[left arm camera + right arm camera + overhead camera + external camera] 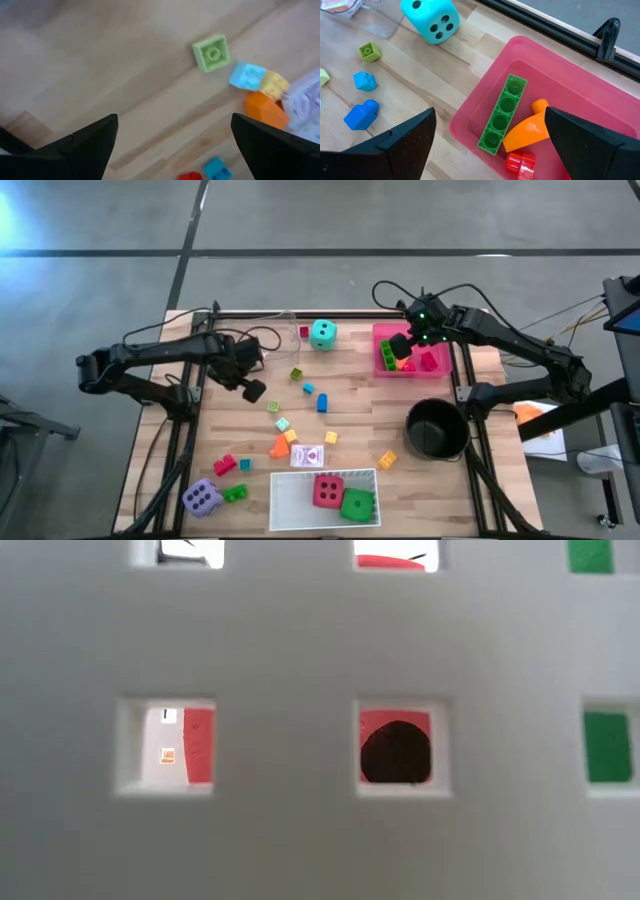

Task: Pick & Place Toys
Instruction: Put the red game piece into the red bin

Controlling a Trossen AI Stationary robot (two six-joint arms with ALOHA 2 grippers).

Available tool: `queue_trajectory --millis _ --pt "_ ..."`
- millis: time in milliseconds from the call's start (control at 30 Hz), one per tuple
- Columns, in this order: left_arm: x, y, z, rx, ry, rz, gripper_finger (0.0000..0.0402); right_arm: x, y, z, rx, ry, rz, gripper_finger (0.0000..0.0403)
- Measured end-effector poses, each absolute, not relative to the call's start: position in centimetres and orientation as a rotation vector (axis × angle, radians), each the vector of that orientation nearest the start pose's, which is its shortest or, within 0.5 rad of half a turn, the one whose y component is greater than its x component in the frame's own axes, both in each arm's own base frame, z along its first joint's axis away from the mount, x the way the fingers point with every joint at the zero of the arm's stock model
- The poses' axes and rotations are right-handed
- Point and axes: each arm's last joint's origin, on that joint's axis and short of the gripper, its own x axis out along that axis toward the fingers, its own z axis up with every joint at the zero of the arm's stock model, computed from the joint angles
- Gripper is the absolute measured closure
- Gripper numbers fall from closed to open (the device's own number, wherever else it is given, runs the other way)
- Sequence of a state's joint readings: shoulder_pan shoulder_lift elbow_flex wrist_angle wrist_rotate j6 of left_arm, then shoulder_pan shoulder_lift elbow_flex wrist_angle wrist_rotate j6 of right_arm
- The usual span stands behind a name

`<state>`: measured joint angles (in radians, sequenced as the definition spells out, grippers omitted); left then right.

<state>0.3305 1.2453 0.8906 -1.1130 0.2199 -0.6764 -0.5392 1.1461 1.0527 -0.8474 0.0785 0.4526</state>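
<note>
Gaping wide and seemingly empty, both jaws: right gripper (401,346) over pink tray (440,367), left gripper (248,374) above table (360,410).

A wooden worktop (250,430) carries a black pot (435,430) near its right edge, a pink tray (440,365) at the far right, a white tray (295,500) at the near edge and a clear tray (285,322) at the far edge.

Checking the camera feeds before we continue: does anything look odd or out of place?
Yes: the low view is blocked by the white tray's perforated wall, pressed close to the lens. Only bits of the red die and green die show through its holes.
</note>
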Motion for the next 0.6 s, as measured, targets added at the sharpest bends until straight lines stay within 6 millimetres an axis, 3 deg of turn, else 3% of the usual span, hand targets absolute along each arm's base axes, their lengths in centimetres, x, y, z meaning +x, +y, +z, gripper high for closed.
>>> queue_trajectory --millis 133,333,467,600 --pt "18.8 5.4 23.0 -1.012 1.377 0.477 0.0013 18.6 -11.4 30.3 0.624 0.791 -0.777 0.0037" --pt "19.1 4.3 23.2 -1.009 1.409 0.162 0.0013 18.6 -11.4 30.3 0.624 0.791 -0.777 0.0037" --pt "19.3 2.3 23.7 -0.949 1.458 -0.031 0.0013 18.6 -11.4 30.3 0.624 0.791 -0.777 0.0037" --pt "19.1 -0.5 24.2 -0.768 1.534 -0.218 0.0013 18.6 -11.4 30.3 0.624 0.791 -0.777 0.0037"
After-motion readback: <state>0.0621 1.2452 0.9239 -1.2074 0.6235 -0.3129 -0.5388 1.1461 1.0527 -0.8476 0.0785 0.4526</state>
